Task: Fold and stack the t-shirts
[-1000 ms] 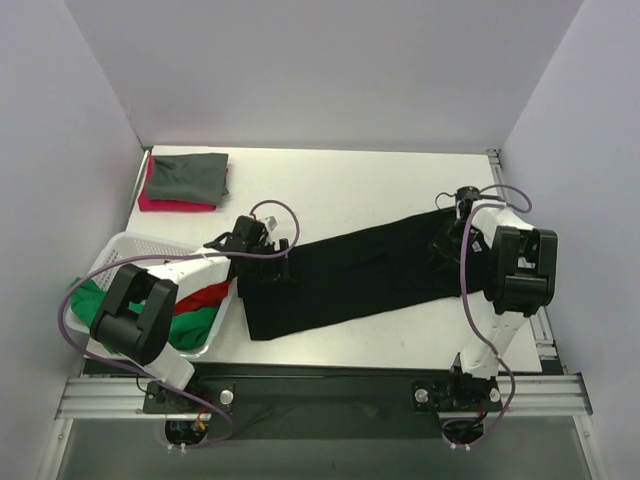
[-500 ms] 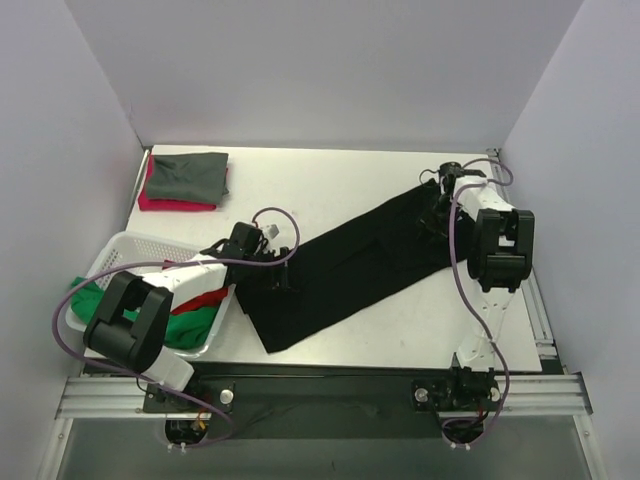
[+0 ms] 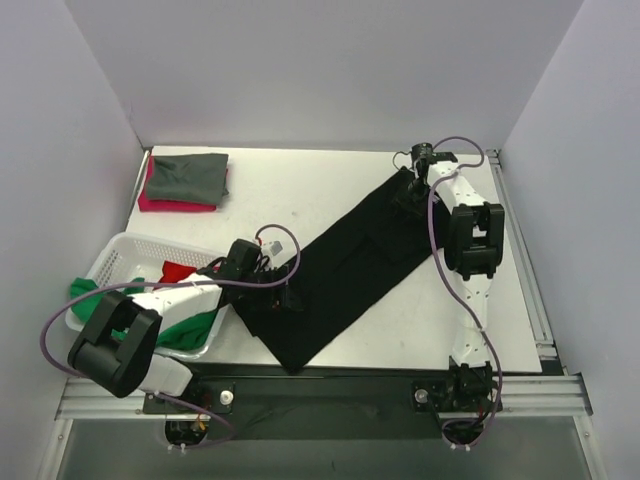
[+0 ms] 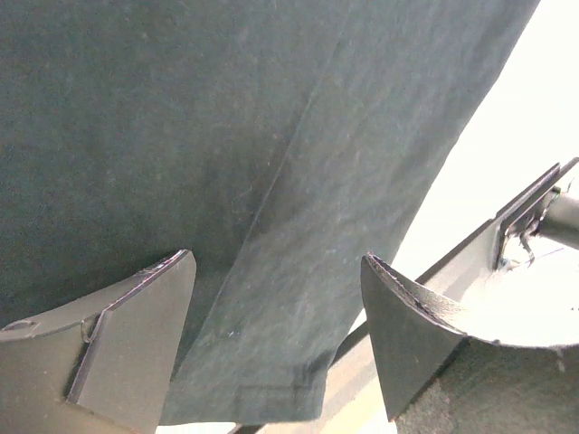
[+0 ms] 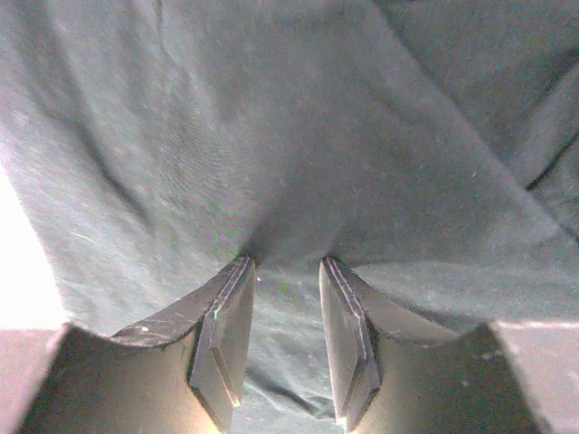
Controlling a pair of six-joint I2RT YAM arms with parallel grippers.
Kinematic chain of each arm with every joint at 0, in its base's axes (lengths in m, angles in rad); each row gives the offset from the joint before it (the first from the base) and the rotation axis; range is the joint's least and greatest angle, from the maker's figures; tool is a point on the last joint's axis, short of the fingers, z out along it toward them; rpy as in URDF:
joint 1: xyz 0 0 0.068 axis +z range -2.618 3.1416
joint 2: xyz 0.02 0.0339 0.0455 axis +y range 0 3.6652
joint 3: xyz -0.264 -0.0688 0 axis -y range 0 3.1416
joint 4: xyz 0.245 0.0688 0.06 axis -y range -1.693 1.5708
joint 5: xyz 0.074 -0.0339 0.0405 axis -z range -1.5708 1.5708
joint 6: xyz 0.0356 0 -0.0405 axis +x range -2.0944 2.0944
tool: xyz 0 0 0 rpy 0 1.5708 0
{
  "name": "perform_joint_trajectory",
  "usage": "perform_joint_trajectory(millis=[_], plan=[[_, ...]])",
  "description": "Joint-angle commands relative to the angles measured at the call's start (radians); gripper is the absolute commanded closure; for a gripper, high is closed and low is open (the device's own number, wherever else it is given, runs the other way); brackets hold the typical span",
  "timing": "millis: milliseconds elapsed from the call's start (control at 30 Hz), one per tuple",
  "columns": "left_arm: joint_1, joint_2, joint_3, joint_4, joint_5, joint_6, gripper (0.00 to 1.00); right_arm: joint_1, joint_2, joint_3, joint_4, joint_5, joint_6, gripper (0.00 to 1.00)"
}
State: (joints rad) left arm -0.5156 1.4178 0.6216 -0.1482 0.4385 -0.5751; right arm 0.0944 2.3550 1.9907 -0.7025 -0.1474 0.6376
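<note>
At 8 o'clock the left gripper sits with jaws spread wide over the black t-shirt. The shirt lies diagonally across the counter toward 1 o'clock, where the right gripper has its jaws part open on that cloth.

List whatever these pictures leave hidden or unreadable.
Top view: the left arm covers much of the green shirt and red shirt in the basket.
Top view: the grey shirt hides all but an edge of the pink shirt beneath.
Right wrist view: the right end effector hides some of the black shirt beneath it.
Left wrist view: frame edges cut off the black shirt; no print can be made out.
</note>
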Motion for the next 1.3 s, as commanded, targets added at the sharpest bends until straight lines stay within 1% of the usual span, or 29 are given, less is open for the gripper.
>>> perform_joint_trajectory(millis=[0, 133, 267, 300, 333, 433, 467, 567, 633, 867, 1000, 1200, 1267], plan=[[-0.011, -0.066, -0.022, -0.037, -0.023, -0.022, 0.15, -0.002, -0.019, 0.063, -0.057, -0.014, 0.016, 0.64], [-0.012, -0.164, -0.022, -0.083, -0.087, -0.026, 0.15, -0.002, -0.091, 0.040, -0.057, -0.026, -0.012, 0.64], [-0.014, -0.212, -0.031, -0.105, -0.145, -0.025, 0.14, 0.001, -0.207, -0.068, -0.055, -0.023, -0.039, 0.64], [-0.014, -0.214, -0.040, -0.100, -0.150, -0.022, 0.14, 0.002, -0.248, -0.094, -0.054, -0.021, -0.048, 0.64], [-0.014, -0.204, -0.046, -0.096, -0.144, -0.022, 0.14, 0.005, -0.266, -0.148, -0.054, -0.020, -0.052, 0.64], [-0.015, -0.172, -0.069, -0.067, -0.116, -0.034, 0.14, 0.011, -0.319, -0.223, -0.046, -0.024, -0.056, 0.64], [-0.015, -0.168, -0.074, -0.059, -0.113, -0.037, 0.14, 0.018, -0.329, -0.272, -0.042, -0.024, -0.056, 0.64], [-0.015, -0.163, -0.086, -0.041, -0.113, -0.035, 0.14, 0.025, -0.327, -0.343, -0.020, -0.015, -0.047, 0.64], [-0.015, -0.148, -0.086, -0.042, -0.109, -0.026, 0.13, 0.025, -0.313, -0.362, -0.006, -0.017, -0.035, 0.64], [-0.020, -0.118, -0.092, -0.059, -0.103, -0.026, 0.13, 0.019, -0.224, -0.339, -0.006, 0.008, 0.000, 0.64], [-0.027, -0.109, -0.091, -0.079, -0.113, -0.055, 0.13, 0.013, -0.171, -0.308, -0.012, 0.029, 0.016, 0.65], [-0.060, -0.118, -0.102, -0.085, -0.109, -0.120, 0.14, 0.021, -0.091, -0.192, -0.052, 0.046, 0.048, 0.67], [-0.083, -0.117, -0.092, -0.082, -0.110, -0.132, 0.13, 0.024, -0.066, -0.120, -0.077, 0.052, 0.050, 0.67]])
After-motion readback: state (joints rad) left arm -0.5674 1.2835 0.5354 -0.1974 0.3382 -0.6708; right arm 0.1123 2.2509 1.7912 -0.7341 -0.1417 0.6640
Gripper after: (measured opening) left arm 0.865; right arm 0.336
